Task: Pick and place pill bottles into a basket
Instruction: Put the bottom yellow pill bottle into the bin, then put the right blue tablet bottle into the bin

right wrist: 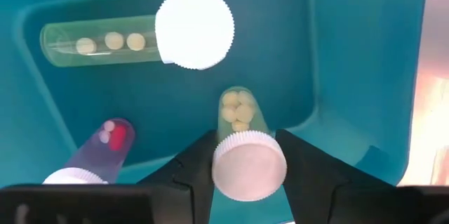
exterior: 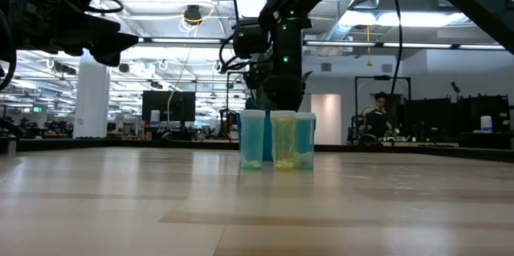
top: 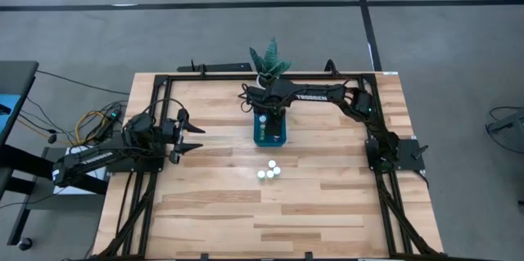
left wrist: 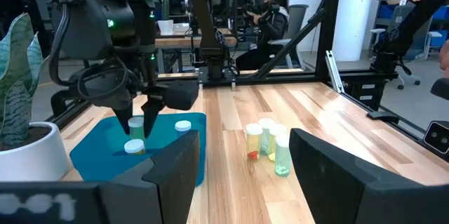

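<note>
Pill bottles (top: 269, 170) are being seen in two groups: four are standing together on the bare wooden table (top: 327, 204), a little in front of the basket (top: 269, 137), and in the low view three of them are being shown upright side by side with pale pills inside. Three more are being found inside the teal-blue basket, which is being placed near the table's middle, just in front of a white pot with a spiky green plant (top: 268, 60). In the right wrist view, one bottle (right wrist: 137, 36) is being shown lying on its side on the basket floor, a second with a red pill (right wrist: 91, 155) is being shown leaning near the wall, and a third bottle (right wrist: 245, 147) is being framed upright between the fingers of the right gripper (right wrist: 247, 155). That gripper is being held directly over the basket, its jaws being set close on either side of the bottle's white cap; whether the bottle is being gripped cannot be told. The left gripper (top: 193, 137) is being kept apart at the table's left side, above the wood, with its fingers being spread wide and nothing between them.
</note>
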Available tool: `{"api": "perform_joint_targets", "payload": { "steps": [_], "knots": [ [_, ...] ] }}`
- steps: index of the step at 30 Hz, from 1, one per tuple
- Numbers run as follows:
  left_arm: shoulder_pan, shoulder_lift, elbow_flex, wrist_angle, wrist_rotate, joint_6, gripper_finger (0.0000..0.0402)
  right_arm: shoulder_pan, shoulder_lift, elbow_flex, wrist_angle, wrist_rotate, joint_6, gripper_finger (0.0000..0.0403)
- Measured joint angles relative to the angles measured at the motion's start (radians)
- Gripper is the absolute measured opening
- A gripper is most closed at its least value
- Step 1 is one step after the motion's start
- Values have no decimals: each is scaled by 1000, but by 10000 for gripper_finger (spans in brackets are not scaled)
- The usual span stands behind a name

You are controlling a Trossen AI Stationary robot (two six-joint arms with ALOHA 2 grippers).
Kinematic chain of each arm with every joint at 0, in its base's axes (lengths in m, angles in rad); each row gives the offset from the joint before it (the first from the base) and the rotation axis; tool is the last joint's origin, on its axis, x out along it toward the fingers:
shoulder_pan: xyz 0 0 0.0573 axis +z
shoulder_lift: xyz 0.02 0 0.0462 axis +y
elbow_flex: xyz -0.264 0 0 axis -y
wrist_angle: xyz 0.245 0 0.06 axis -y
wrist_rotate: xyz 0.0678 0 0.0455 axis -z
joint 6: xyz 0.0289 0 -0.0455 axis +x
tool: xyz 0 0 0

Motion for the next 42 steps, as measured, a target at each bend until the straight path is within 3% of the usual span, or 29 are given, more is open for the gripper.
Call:
{"api": "perform_joint_targets", "payload": {
  "steps": [16,25,31,37,42],
  "knots": [
    [0,0,0,0,0,0,213,6,0,7,-13,2,-26,173],
    [0,0,0,0,0,0,213,7,-1,120,-81,3,-36,169],
    [0,0,0,0,0,0,213,12,-3,266,-181,5,-32,171],
    [0,0,0,0,0,0,213,92,-80,400,-276,59,128,165],
    [0,0,0,0,0,0,213,213,-166,419,-359,61,242,164]
  ]
}}
